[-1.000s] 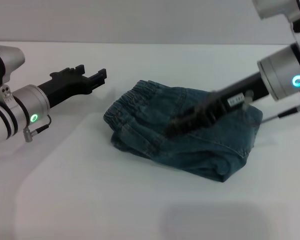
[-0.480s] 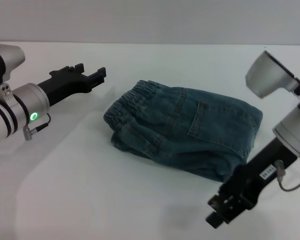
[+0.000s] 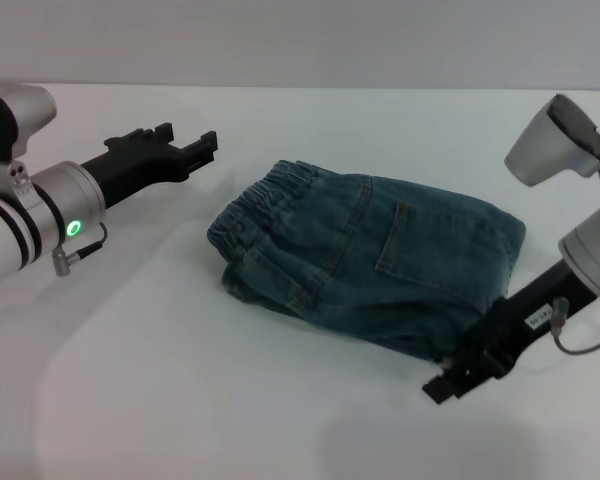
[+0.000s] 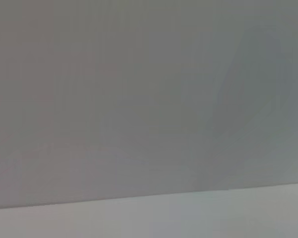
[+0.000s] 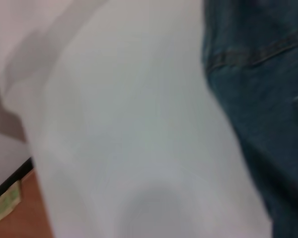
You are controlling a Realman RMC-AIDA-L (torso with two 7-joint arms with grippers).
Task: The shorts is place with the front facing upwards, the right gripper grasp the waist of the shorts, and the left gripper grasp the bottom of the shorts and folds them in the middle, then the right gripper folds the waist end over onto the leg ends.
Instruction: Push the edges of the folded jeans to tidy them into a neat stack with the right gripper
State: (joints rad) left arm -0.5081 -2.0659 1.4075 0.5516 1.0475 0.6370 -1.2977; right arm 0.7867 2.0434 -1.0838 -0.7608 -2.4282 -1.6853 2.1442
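Showing floor (image 5: 10, 218) beyond table (image 5: 114, 124)

White table (image 3: 280, 420), apparently wooden floor (image 5: 20, 223).

The right gripper (image 3: 450, 383) carries a small white label, its print too small to read.

Cannot make out the leg ends of the shorts (image 3: 370, 270), buried under the folded layers. Cannot judge the finger gap of the right end effector (image 3: 442, 388), seen end-on and dark beside the fold. Shows the shorts (image 5: 268, 99) only as a blurred strip cut by the frame edge in the right wrist view. Shows only blank grey and a pale band in the left wrist view.
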